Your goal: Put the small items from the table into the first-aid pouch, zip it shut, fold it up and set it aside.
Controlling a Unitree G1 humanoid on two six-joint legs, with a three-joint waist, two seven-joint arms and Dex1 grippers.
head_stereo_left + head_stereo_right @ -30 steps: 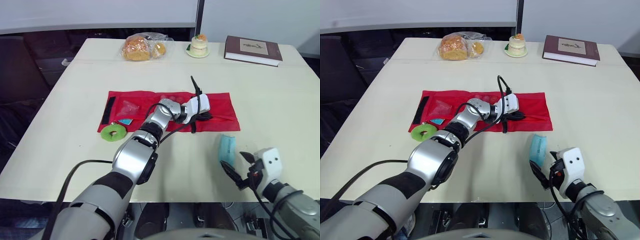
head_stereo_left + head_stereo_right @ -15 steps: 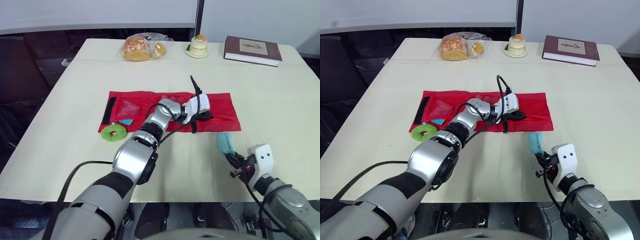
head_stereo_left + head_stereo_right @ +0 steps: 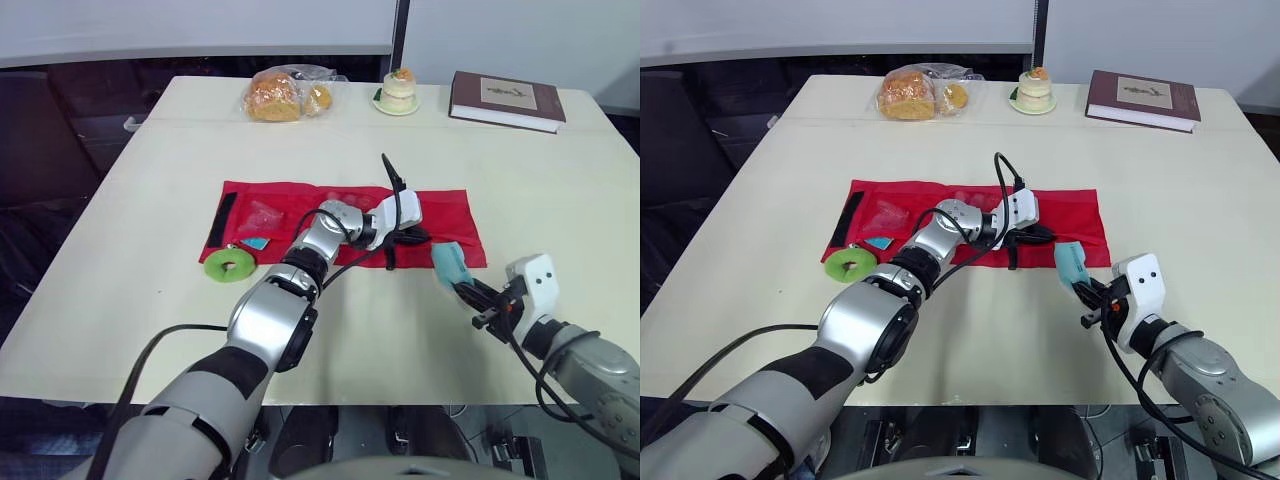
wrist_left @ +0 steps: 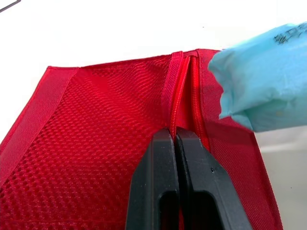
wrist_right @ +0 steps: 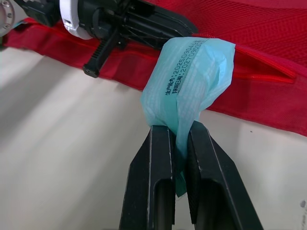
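The red first-aid pouch (image 3: pixel 340 205) lies spread flat across the middle of the table. My left gripper (image 3: pixel 413 237) rests on its right half, shut on the fabric beside the zipper (image 4: pixel 180 96). A light blue packet (image 3: pixel 449 263) hangs just above the table at the pouch's lower right corner, pinched in my right gripper (image 3: pixel 470 293); the right wrist view has the packet (image 5: pixel 189 81) rising from between the shut fingers (image 5: pixel 160 158). At the pouch's lower left corner lies a green ring (image 3: pixel 228 265), and a small teal item (image 3: pixel 252 242) lies on the red fabric. A clear packet (image 3: pixel 262 215) rests on the pouch's left part.
Along the table's far edge stand a bag of bread (image 3: pixel 285 95), a small cake on a plate (image 3: pixel 397 90) and a dark red book (image 3: pixel 507 100). A black strap (image 3: pixel 219 215) lies at the pouch's left end. Bare tabletop (image 3: pixel 150 200) surrounds the pouch.
My right gripper shut on the light blue packet, lifted it off the table and carried it forward to the pouch's right corner. The left gripper stayed put.
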